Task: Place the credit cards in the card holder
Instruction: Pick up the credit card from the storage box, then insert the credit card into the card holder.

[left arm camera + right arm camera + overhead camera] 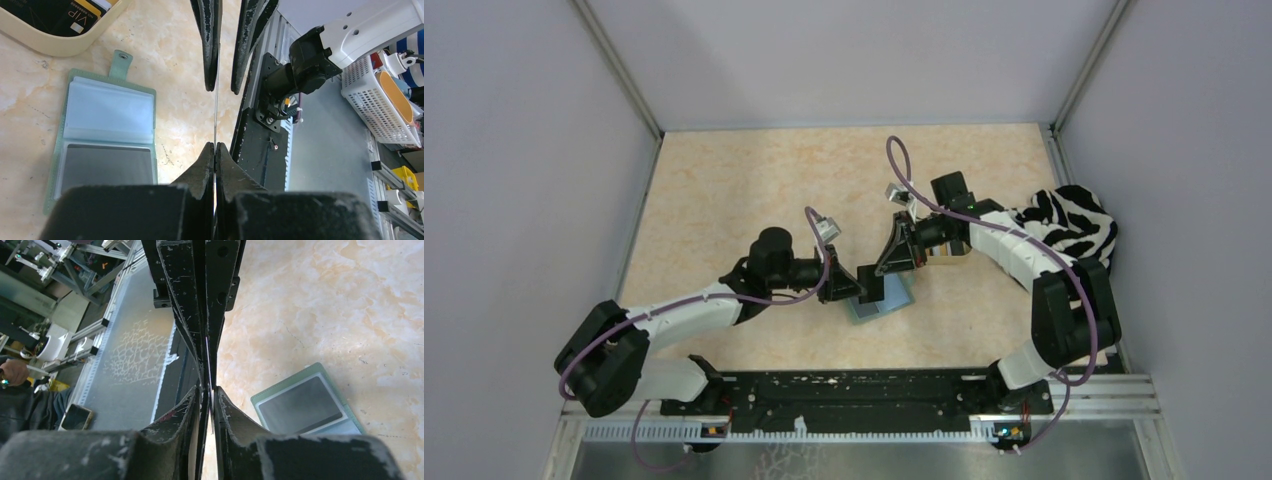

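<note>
The card holder (892,304) lies open and flat on the table, light blue-green inside with a dark pocket; it shows in the left wrist view (107,135) and the right wrist view (305,405). My left gripper (854,288) (215,146) is shut on a black credit card (871,291), seen edge-on as a thin line (216,115), held upright just above the holder. My right gripper (886,268) (208,388) faces it tip to tip. Its fingers (212,60) stand a narrow gap apart around the card's other end.
A tan tray (55,45) with more black and yellow cards stands beyond the holder, behind the right wrist in the top view (946,262). A zebra-striped cloth (1074,225) lies at the right wall. The black base rail (854,385) runs along the near edge.
</note>
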